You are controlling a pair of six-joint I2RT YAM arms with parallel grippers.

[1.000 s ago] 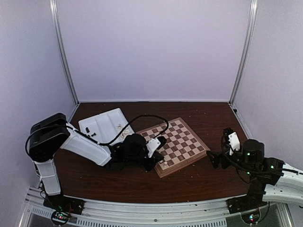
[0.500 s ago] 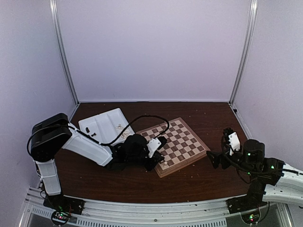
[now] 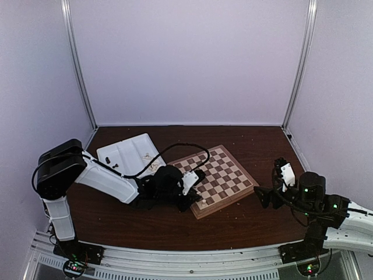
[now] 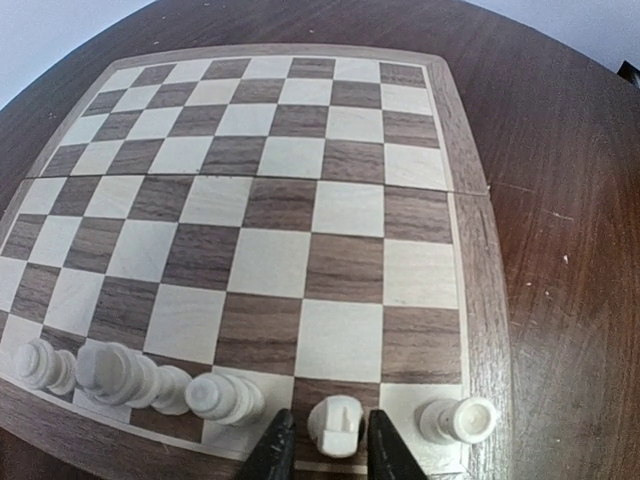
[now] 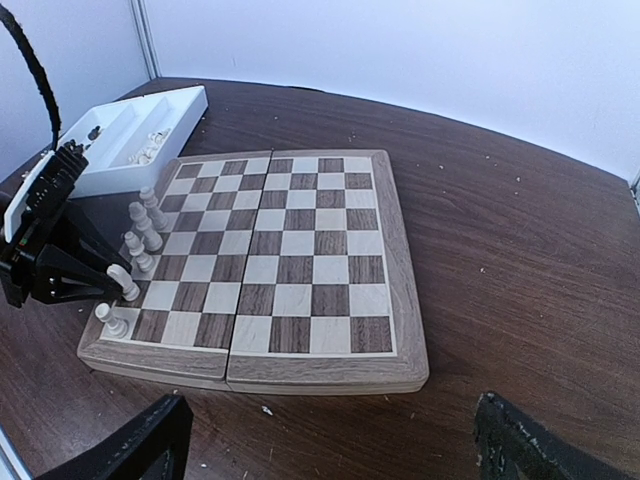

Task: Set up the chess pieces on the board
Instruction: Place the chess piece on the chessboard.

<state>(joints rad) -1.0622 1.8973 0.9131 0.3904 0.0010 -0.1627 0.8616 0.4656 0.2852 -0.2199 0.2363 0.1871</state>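
Note:
The board (image 3: pixel 220 170) lies at mid-table and shows close up in the left wrist view (image 4: pixel 270 190). Several cream chess pieces stand along its near edge row, among them a rook (image 4: pixel 455 420) at the corner. My left gripper (image 4: pixel 330 420) sits low over that row, its jaws slightly apart on either side of a cream piece (image 4: pixel 337 425), with thin gaps showing. It also shows in the top view (image 3: pixel 197 197). My right gripper (image 5: pixel 335 450) is wide open and empty, off the board's right side (image 3: pixel 269 182).
A white compartmented tray (image 3: pixel 125 153) with several dark and cream pieces stands left of the board, and shows in the right wrist view (image 5: pixel 130 140). A black cable loops over the board's far left corner. Walls close in the table.

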